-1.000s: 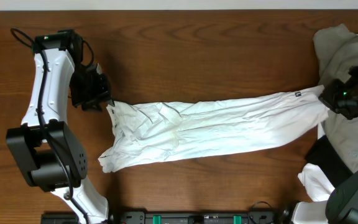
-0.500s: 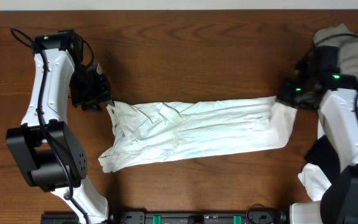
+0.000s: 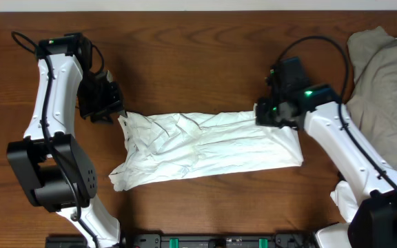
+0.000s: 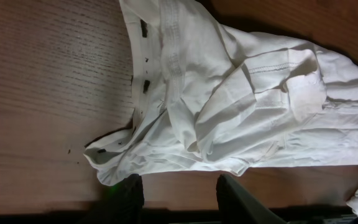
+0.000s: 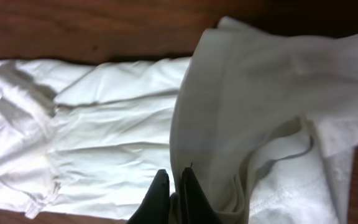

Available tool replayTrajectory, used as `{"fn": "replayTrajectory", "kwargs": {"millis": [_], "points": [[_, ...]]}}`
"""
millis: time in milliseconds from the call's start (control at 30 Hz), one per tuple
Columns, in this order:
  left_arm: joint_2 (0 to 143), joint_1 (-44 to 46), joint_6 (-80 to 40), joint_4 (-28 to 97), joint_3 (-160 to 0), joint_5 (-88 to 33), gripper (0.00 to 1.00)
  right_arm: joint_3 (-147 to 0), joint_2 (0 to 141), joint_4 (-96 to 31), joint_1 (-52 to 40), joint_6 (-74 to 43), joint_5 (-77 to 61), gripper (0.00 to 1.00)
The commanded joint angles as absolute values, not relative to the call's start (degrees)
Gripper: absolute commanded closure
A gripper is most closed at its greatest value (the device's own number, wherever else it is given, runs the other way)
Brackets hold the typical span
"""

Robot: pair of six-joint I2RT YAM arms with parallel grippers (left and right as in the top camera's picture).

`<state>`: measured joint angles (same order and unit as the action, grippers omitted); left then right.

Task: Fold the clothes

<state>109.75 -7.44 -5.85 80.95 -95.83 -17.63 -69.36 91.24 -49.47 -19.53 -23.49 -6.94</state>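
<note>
**Right pincer clenched on the shirt's far end, left one released at the near end**

I see the white T-shirt [image 3: 198, 148] lying as a long, rumpled band across the middle of the counter [image 3: 198, 48], running left to right. Its right end is doubled back over itself.

My right pincer [image 3: 267, 116] sits on that doubled end. In the right wrist view the fingers [image 5: 160, 190] are pressed together at the foot of a raised fold of the T-shirt [image 5: 104, 137], so it is grasping the fabric there. The rest of the cloth spreads flat to the left beneath it.

My left pincer [image 3: 110, 111] is just beside the shirt's upper left corner. In the left wrist view its fingers [image 4: 129, 196] stand apart with bare wood between them, released and gripping nothing. The crumpled edge of the T-shirt [image 4: 229, 106] lies just in front of them, with small dark marks along one seam.

A beige-grey garment [image 3: 384, 76] lies at the counter's right edge, apart from the shirt.
</note>
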Motion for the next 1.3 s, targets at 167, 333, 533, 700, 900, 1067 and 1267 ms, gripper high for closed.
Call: {"fn": "replayTrajectory", "kwargs": {"millis": [167, 333, 533, 700, 900, 1067, 1267], "points": [[109.8, -7.5, -6.3, 81.3, -96.1, -17.5, 0.59, -69.6, 95.3, -49.5, -27.7, -28.7, -5.3, 0.99], [109.8, -7.5, -6.3, 81.3, -96.1, -17.5, 0.59, -69.6, 98.7, -49.3, -30.8, -29.2, -5.3, 0.99], [109.8, -7.5, -6.3, 81.3, -96.1, -17.5, 0.59, -69.6, 100.4, -48.3, -32.0, -29.2, -5.1, 0.99], [109.8, -7.5, -6.3, 81.3, -96.1, -17.5, 0.59, -69.6, 100.4, -48.8, -31.9, -29.1, -3.1, 0.99], [109.8, -7.5, -6.3, 81.3, -96.1, -17.5, 0.59, -69.6, 100.4, -50.1, -31.9, -29.1, -1.3, 0.99], [109.8, -7.5, -6.3, 81.3, -96.1, -17.5, 0.59, -69.6, 100.4, -50.7, -31.9, -29.1, -2.2, 0.95], [109.8, -7.5, -6.3, 81.2, -96.1, -17.5, 0.59, -69.6, 100.4, -52.1, -31.9, -26.8, -5.5, 0.82]]}}
